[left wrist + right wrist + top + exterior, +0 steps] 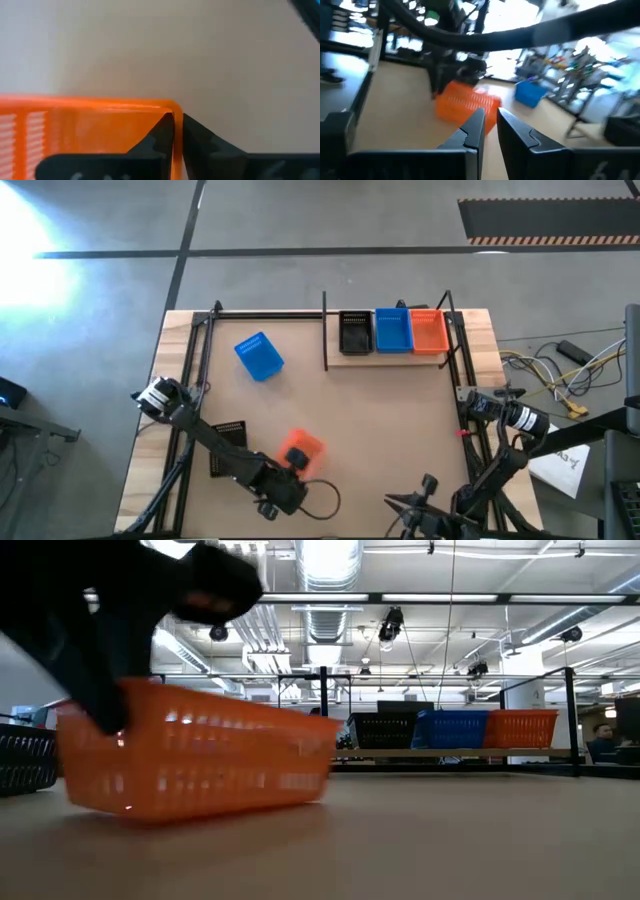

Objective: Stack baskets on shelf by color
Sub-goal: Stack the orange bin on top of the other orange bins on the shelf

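My left gripper (295,463) is near the table's near edge, shut on an orange basket (303,446). In the low view that orange basket (200,760) is tilted just above the tabletop. A loose blue basket (259,355) stands on the table's far left part. A black basket (228,442) lies beside my left arm, partly under it. On the shelf (340,358) at the far right stand black (355,332), blue (392,330) and orange (428,332) baskets in a row. My right gripper (415,498) is moving, shut, at the near right edge, touching nothing. My left gripper (177,117) has the orange basket by its rim at a corner (170,106). One finger (155,140) is inside the basket and the other (205,140) outside, with the wall pinched between them. The basket hangs tilted in the hold; whether its bottom (190,818) touches the table I cannot tell.
Thin black frame rods run along the table's left (190,370) and right (465,380) sides and its far edge. An upright post (325,330) stands at the shelf's left end. Bare tabletop (380,420) lies between the held basket and the shelf. Cables lie off the table's right side (560,365).
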Tool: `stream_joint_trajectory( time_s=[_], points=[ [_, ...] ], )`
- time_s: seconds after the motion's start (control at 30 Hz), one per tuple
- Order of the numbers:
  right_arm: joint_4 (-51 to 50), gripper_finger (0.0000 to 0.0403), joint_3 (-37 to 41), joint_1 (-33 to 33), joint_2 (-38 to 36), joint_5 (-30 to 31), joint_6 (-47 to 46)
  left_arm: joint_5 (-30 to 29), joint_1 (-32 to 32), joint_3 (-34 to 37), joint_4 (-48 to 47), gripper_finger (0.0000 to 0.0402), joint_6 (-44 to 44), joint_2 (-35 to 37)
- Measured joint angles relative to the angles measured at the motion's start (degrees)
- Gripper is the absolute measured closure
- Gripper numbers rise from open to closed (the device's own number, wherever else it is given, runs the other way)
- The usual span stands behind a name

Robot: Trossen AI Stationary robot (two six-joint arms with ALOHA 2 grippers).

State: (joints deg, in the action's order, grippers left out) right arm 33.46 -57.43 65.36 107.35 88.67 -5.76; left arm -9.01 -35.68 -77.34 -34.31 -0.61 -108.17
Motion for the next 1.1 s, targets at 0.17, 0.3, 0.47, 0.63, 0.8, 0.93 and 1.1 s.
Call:
stream_joint_trajectory(
  time_s=[0.17, 0.3, 0.47, 0.63, 0.8, 0.93, 1.1],
  points=[
    [-0.2, 0.036, -1.7, 2.2, -0.4, 1.3, 3.5, 2.6, 0.1, -5.5, 0.2, 0.0397, -23.9, -2.7],
    [-0.1, 0.0354, -1.1, 2.2, -0.9, -2.8, 1.9, 6.0, 0.1, -7.5, -0.2, 0.04, -37.6, -3.9],
    [-2.4, 0.031, 0.0, -0.2, -2.6, -14.2, 4.2, 6.0, 0.3, -7.7, 0.3, 0.04, -44.4, -4.0],
    [-23.5, 0.0245, -1.3, -5.8, -6.7, -26.5, 1.0, 5.9, 0.4, -7.8, 0.7, 0.04, -44.8, -3.8],
    [-54.8, 0.0212, -8.1, -12.8, -7.8, -38.9, 1.8, 5.9, 0.5, -7.7, 0.9, 0.04, -44.8, -3.7],
    [-62.0, 0.0214, -13.2, -16.3, -7.5, -43.9, 14.3, 5.9, 0.5, -7.7, 1.1, 0.04, -44.9, -3.7],
    [-62.0, 0.0229, -16.4, -19.4, -6.3, -52.6, 32.9, 5.7, 0.7, -7.6, 1.9, 0.04, -44.9, -3.7]
  ],
)
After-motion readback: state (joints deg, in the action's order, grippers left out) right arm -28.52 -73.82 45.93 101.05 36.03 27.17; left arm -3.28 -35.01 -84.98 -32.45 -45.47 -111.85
